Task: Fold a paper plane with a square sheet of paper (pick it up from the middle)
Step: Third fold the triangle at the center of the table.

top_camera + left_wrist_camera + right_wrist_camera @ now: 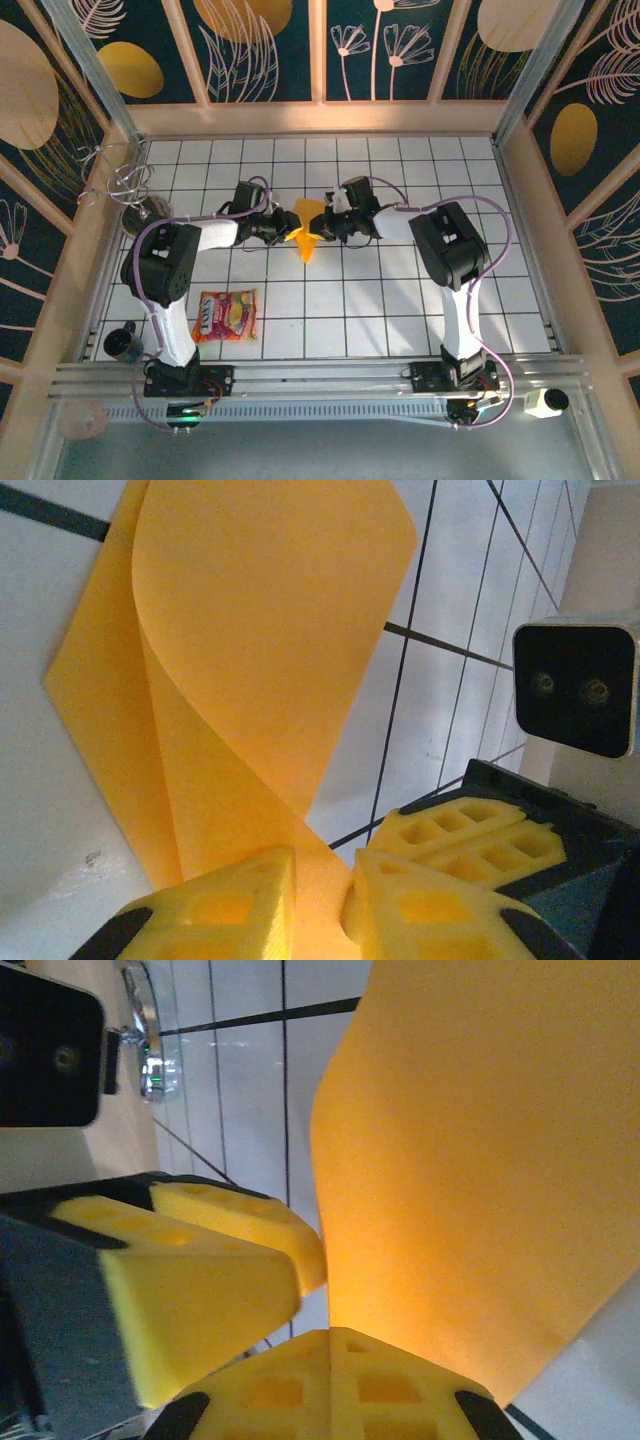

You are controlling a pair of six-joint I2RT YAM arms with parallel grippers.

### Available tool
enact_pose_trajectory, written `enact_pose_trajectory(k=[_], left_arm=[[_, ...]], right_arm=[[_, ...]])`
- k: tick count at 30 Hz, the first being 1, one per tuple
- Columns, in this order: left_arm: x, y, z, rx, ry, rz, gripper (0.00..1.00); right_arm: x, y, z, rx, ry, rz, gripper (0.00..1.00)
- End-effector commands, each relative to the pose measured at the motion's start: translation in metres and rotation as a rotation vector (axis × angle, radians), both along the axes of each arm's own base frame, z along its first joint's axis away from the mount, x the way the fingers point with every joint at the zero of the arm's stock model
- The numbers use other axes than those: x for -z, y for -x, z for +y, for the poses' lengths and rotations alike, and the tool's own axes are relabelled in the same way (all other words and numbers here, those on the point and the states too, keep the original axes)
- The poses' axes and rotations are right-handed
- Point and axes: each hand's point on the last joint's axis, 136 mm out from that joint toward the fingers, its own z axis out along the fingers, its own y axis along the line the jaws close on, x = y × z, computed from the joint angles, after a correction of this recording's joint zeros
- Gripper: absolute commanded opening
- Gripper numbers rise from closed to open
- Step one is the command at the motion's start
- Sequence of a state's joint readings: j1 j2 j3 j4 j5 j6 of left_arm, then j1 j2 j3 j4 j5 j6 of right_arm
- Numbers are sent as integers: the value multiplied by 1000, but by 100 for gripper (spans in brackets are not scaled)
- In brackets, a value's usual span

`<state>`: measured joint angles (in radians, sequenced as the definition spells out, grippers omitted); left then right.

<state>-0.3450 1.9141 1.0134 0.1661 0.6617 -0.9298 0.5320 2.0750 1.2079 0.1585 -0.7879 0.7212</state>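
Left gripper is slightly open at the bottom edge of the square sheet of paper; the sheet curls up and away above its fingers. Right gripper is clamped tight on the same sheet, just beside the left one. Snack packet lies well apart from both, near the left arm's base.

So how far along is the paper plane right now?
Early. Done: the orange-yellow sheet of paper is curled over on itself. In hand: only the right fingers pinch it; the left fingers are parted at the sheet. Remaining: no slim dart or wings show yet, so most folding is likely ahead.
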Motion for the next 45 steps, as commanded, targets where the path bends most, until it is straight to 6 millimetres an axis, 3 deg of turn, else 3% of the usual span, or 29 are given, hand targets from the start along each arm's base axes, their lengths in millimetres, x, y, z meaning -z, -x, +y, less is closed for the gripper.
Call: enact_pose_trajectory(k=[1, 6, 11, 14, 19, 26, 36, 45], left_arm=[[-26, -17, 1, 2, -25, -90, 27], [-22, -40, 2, 12, -114, -148, 31], [-11, -69, -4, 31, -164, -175, 29], [-6, -76, -6, 46, -187, -173, 27], [2, -73, -12, 85, -230, -160, 25], [32, -54, -8, 118, -340, -99, 20], [55, -47, 4, 126, -427, -37, 16], [53, -46, 3, 138, -425, -34, 15]], right_arm=[[14, 3, -6, -16, 72, -14, 3], [23, 4, -10, -48, 113, -29, 2], [24, 8, -9, -89, 101, -30, 2], [24, 14, -11, -114, 103, -26, 2], [22, 29, -15, -160, 107, -15, 2], [20, 37, -21, -191, 135, -25, 2], [21, 18, -19, -174, 179, -59, 2], [16, 7, -11, -187, 171, -90, 2]])
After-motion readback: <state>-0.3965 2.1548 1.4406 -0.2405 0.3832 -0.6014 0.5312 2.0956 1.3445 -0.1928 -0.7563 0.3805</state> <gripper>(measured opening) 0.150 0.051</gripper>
